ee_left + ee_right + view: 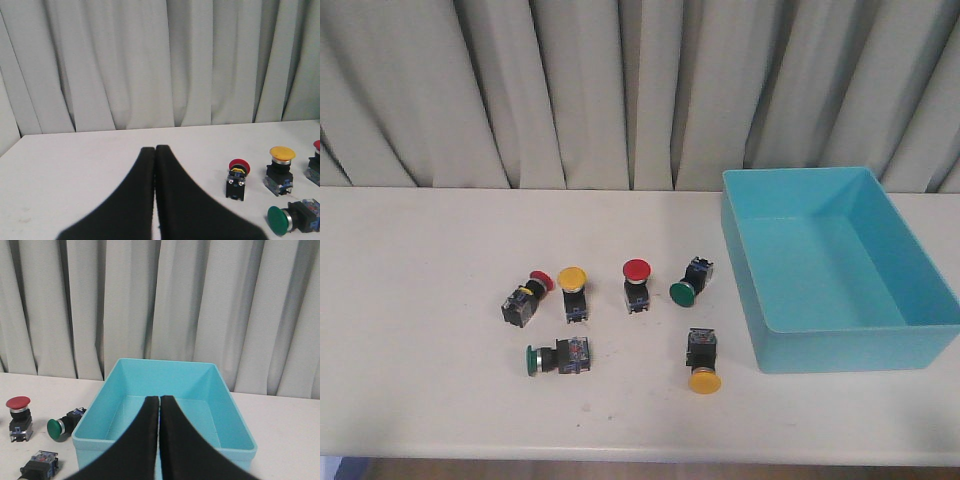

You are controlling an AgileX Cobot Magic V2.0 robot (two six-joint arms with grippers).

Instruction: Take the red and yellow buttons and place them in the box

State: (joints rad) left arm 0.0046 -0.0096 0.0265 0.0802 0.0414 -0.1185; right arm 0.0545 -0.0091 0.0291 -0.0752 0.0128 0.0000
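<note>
From the front you see the box (840, 268) empty at the right, with two red buttons (636, 270) and two yellow buttons (572, 277) on the table to its left, so nothing is picked yet. In the left wrist view your left gripper (155, 150) is clenched on nothing; it must open, then reach right for the nearest red cap. In the right wrist view your right gripper (159, 400) is pressed closed, empty, before the box.

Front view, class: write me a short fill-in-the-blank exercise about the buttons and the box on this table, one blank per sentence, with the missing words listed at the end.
1. The turquoise box holds ____ buttons.
2. The button nearest the box is the green button; its cap colour is ____.
3. The number of green-capped buttons on the table is ____.
4. The left gripper is ____.

Missing words: no; green; two; shut
</note>
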